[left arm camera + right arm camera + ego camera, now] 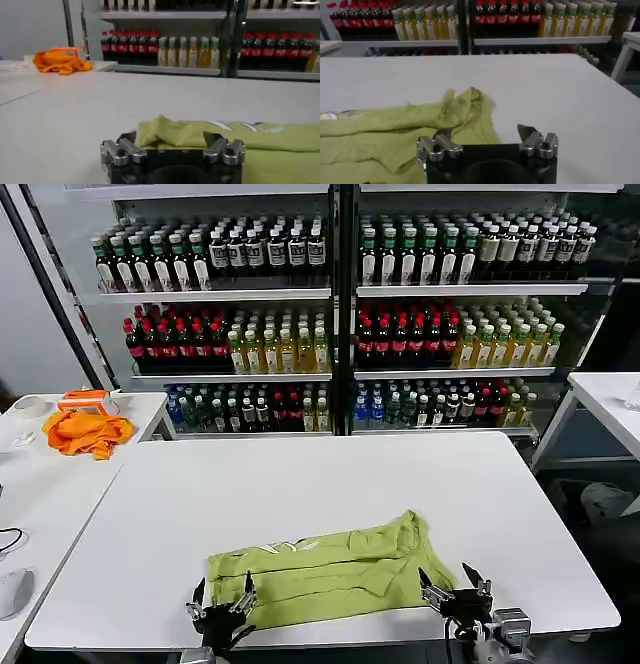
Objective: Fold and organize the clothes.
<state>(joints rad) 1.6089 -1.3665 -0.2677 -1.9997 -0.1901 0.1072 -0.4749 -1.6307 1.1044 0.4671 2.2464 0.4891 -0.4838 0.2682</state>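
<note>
Lime-green thin-fabric T-shirt (325, 572) half-folded on white table (300, 484); left tool (222, 609), right tool (452, 592) wide apart at shirt's near corners; risk: uneven grasps skewing fold

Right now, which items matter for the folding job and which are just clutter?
In play:
- green T-shirt, partly folded at the near table edge
- left gripper, open at its left end
- right gripper, open at its right end

Clutter:
- orange cloth, side table
- bottle shelves behind

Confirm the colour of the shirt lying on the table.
Lime green T-shirt, white print visible; the head view shows it best.
</note>
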